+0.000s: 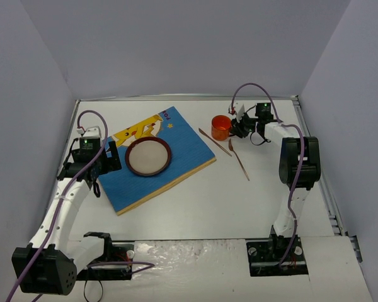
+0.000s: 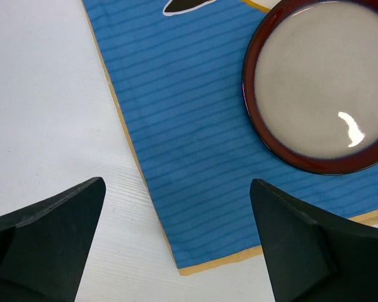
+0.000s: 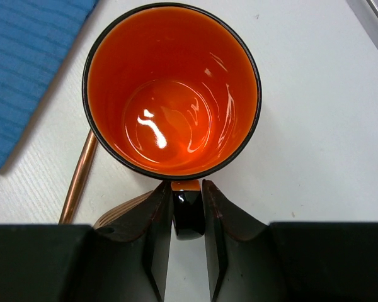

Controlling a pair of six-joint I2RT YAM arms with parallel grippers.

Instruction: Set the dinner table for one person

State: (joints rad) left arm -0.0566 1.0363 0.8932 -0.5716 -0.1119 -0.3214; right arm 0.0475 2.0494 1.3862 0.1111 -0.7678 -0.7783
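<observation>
The white dinner table (image 1: 195, 207) holds a blue placemat (image 1: 176, 135) with a brown-rimmed plate (image 1: 148, 156) on it. My left gripper (image 1: 107, 165) is open and empty above the mat's near left corner (image 2: 189, 126); its fingers (image 2: 44, 245) straddle that corner, and the plate (image 2: 321, 82) lies ahead to the right. An orange mug (image 1: 221, 128) stands upright right of the mat. My right gripper (image 3: 188, 207) is shut on the mug's black handle (image 3: 188, 217), with the mug's open mouth (image 3: 173, 94) just ahead. I cannot tell whether the mug touches the table.
Two thin copper utensils (image 1: 214, 142) (image 1: 239, 160) lie on the table right of the mat, near the mug. One copper handle (image 3: 79, 176) and a copper utensil end (image 3: 123, 211) lie beside my right fingers. A metal rim (image 1: 315, 145) edges the table at the right.
</observation>
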